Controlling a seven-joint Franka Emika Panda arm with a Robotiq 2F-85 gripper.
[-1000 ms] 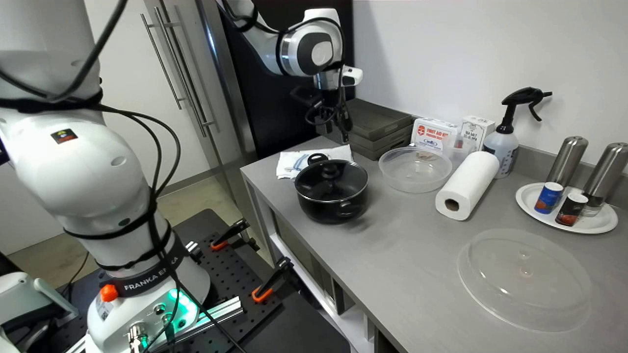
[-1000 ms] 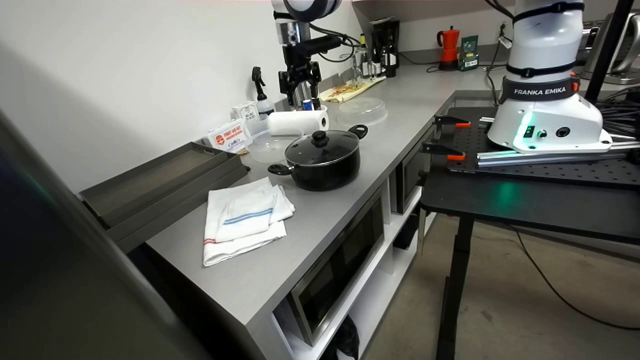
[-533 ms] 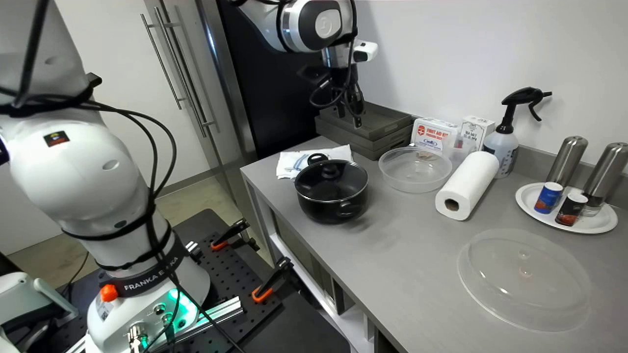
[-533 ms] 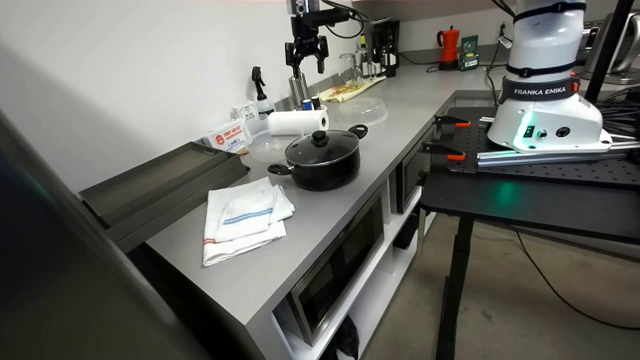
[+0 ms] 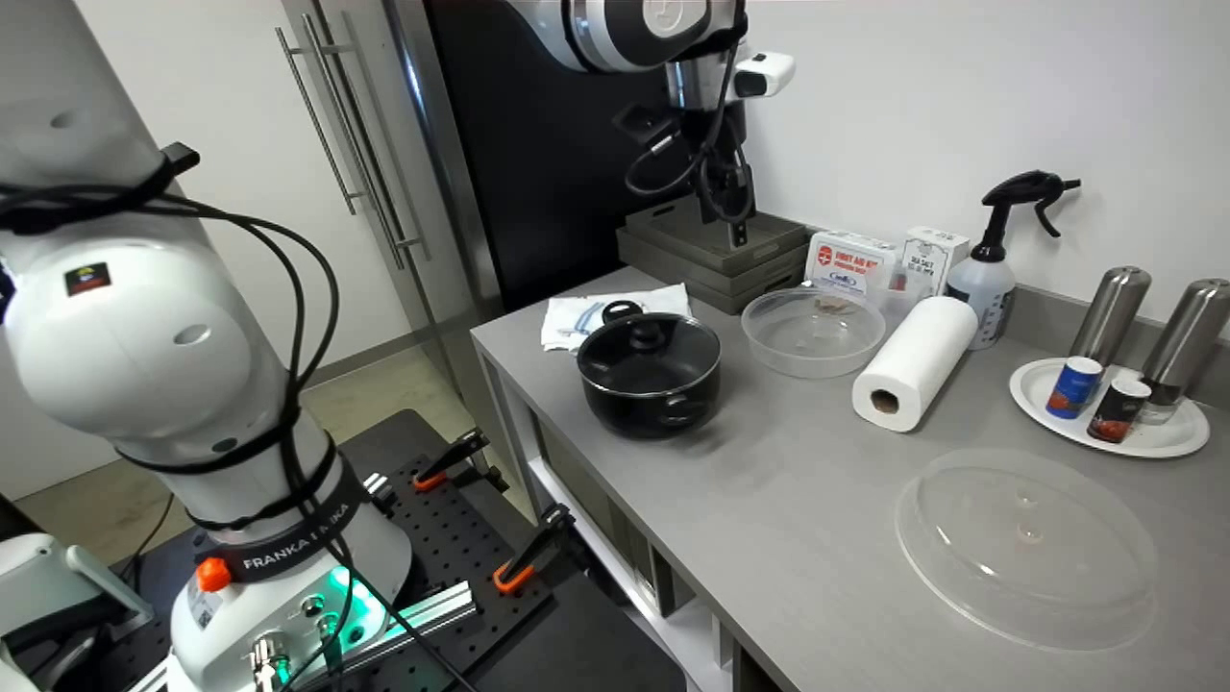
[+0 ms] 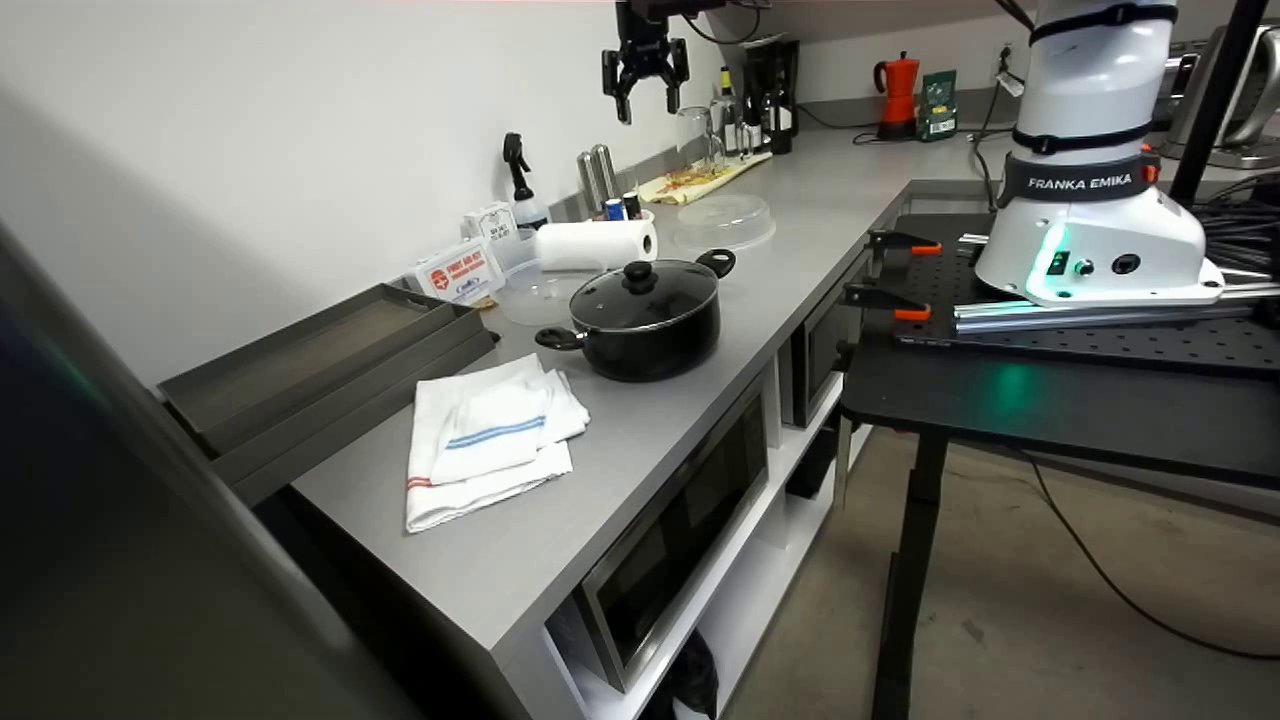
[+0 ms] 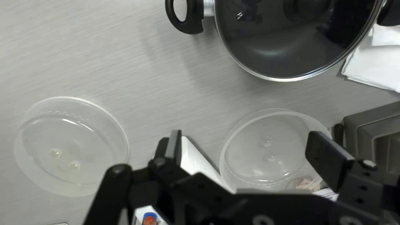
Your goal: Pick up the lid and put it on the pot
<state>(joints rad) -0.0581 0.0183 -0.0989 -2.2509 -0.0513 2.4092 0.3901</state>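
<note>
The lid, clear glass with a metal rim and a black knob, sits on the black pot in both exterior views. The lid (image 5: 673,363) and pot (image 5: 634,413) stand near the counter's front edge; the lid (image 6: 625,305) and pot (image 6: 655,350) show the same, the lid looking level on the rim. In the wrist view the lid (image 7: 268,59) fills the top right, its knob cut by the edge, with a pot handle (image 7: 193,18) beside it. My gripper (image 6: 648,103) is open and empty, high above the counter; it also shows open in the wrist view (image 7: 245,150), its fingers apart from the lid.
A clear round dish (image 5: 812,336) and paper towel roll (image 5: 918,360) stand beside the pot. A larger clear disc (image 5: 1028,586) lies farther along. Dark rectangular boxes (image 5: 716,250), a first aid box (image 5: 850,259), a spray bottle (image 5: 982,288) and a folded cloth (image 6: 500,430) are around.
My gripper has risen and moved to the right in both exterior views, staying open. The lid and the pot have not moved.
</note>
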